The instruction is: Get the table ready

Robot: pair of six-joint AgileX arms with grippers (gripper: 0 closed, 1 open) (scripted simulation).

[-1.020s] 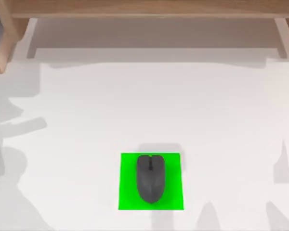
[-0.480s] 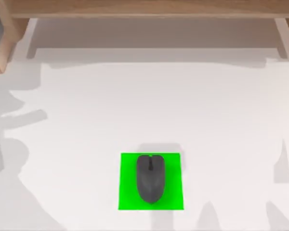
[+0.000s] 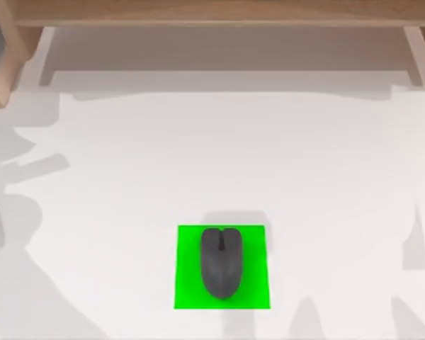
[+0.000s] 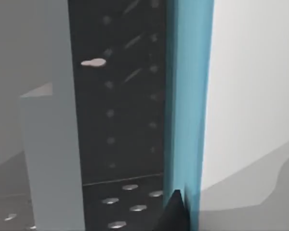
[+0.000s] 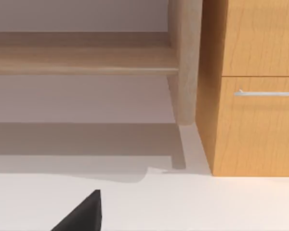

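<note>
Judging from the top view, I think the mouse (image 3: 221, 263) step is done: the smooth, rounded dark grey mouse lies inside the flat bright green square (image 3: 186, 283), at the near middle of the matte white table (image 3: 198, 156). What remains, I cannot say. The light wooden shelf unit (image 3: 212, 13) stands behind. Whether my grippers are apart or together, I cannot tell.
</note>
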